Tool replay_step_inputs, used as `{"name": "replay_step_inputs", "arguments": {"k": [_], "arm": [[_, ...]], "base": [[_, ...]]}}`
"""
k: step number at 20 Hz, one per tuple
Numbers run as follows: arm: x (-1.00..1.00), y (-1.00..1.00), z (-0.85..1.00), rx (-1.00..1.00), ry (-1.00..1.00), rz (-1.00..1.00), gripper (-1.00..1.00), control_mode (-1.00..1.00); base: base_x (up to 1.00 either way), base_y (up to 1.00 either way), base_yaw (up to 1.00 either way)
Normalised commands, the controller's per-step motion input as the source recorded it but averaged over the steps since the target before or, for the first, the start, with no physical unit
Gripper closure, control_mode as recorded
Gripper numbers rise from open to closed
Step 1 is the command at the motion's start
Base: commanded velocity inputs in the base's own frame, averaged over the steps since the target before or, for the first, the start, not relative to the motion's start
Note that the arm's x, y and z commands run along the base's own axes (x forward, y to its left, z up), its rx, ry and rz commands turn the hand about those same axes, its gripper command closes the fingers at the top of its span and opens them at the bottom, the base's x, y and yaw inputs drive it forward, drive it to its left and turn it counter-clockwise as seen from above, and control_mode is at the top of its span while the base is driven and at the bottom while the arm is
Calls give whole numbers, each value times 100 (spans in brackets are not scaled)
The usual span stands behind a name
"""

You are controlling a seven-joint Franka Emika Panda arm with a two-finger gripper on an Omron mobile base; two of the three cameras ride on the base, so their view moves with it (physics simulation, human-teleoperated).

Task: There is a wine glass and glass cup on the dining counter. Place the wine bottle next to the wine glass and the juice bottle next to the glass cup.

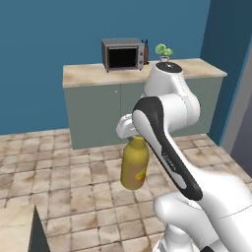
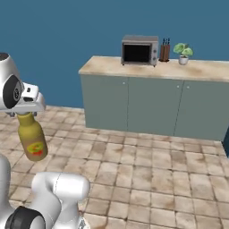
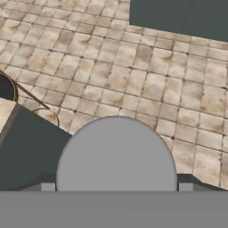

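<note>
Juice bottle [image 1: 134,168] hangs upright in the air, well above the tiled floor [image 1: 74,182], long axis vertical, cap end up. Gripper [image 1: 134,134] sits directly over it, clamped on the neck just under the cap; bottle body hangs straight below the hand. In the right base view the same: bottle [image 2: 32,138] under the white hand [image 2: 27,107], label facing the camera. From the hand camera the grey cap [image 3: 116,153] looks like a large disc between the fingers; fingertips themselves are hard to make out.

Short counter with microwave [image 1: 123,54] lies ahead, across the floor. A beige countertop corner [image 1: 15,224] shows low at left, possibly the dining counter. Judgement: bottle is in transit; placing turns on carrying it to that side.
</note>
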Motion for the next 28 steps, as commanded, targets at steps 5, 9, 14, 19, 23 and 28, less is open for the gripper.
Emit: {"name": "replay_step_inputs", "arguments": {"k": [5,9,14,19,23,28], "arm": [[0,0,0,0,0,0,100,100],[0,0,0,0,0,0,100,100],[0,0,0,0,0,0,100,100],[0,0,0,0,0,0,100,100],[0,0,0,0,0,0,100,100],[0,0,0,0,0,0,100,100]], "base": [[77,-25,9],[79,-25,11],[82,-16,22],[80,-15,33],[73,-12,42],[68,-9,47]]}}
